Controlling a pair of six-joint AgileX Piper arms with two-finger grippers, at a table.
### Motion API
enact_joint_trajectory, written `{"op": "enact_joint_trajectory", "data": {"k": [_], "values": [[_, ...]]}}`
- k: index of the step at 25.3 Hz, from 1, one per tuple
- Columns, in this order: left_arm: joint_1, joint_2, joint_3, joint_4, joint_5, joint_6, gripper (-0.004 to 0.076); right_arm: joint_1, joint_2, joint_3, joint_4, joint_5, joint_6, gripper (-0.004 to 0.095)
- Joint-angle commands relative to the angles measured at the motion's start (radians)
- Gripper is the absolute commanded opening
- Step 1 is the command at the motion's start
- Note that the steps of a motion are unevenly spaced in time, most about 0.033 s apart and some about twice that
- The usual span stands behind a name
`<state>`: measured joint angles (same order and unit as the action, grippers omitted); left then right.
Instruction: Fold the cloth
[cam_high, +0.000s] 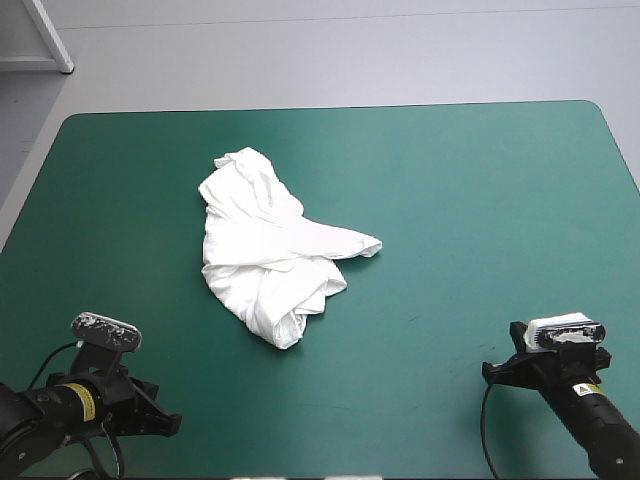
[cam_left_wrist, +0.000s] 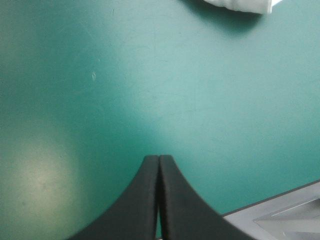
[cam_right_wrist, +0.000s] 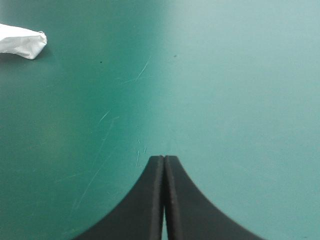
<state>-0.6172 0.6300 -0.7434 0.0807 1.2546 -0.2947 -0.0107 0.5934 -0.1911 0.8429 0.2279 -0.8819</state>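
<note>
Looking down on the table (cam_high: 480, 200) with its teal-green cover, you find the white T-shirt (cam_high: 270, 250) lying as a crumpled heap a little left of the middle, twisted on itself, one pointed end reaching toward the right side. None of the folding looks done. Judging by this, you are at the very first step, with the shirt not yet spread flat. Your left fingers (cam_left_wrist: 142, 200) are pressed together into one pointed arch with nothing between them, over bare cover by the table's near left corner. Your right fingers (cam_right_wrist: 150, 200) are likewise pressed together and empty, by the near right corner. The T-shirt lies well apart from both pairs. In the left wrist view only a sliver of white shows far ahead of the fingers and off to one side, and in the right wrist view only a small white tip shows far ahead and to the side. The next move probably calls for you to spread the fingers, reach forward and inward to the heap, and pinch two separate edges so the cloth can be pulled open. Which part is collar, sleeve or hem cannot be told.
</note>
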Motion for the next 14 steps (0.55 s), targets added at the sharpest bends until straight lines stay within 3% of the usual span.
{"op": "enact_joint_trajectory", "data": {"k": [1, 14], "values": [[-0.006, 0.004, -0.026, 0.006, -0.047, 0.002, -0.001, 0.003, 0.008, -0.029, 0.016, -0.04, -0.009, -0.0018], [-0.006, 0.004, -0.026, 0.0, -0.13, 0.004, -0.001, 0.003, 0.008, -0.029, 0.018, -0.098, -0.009, -0.0018]]}}
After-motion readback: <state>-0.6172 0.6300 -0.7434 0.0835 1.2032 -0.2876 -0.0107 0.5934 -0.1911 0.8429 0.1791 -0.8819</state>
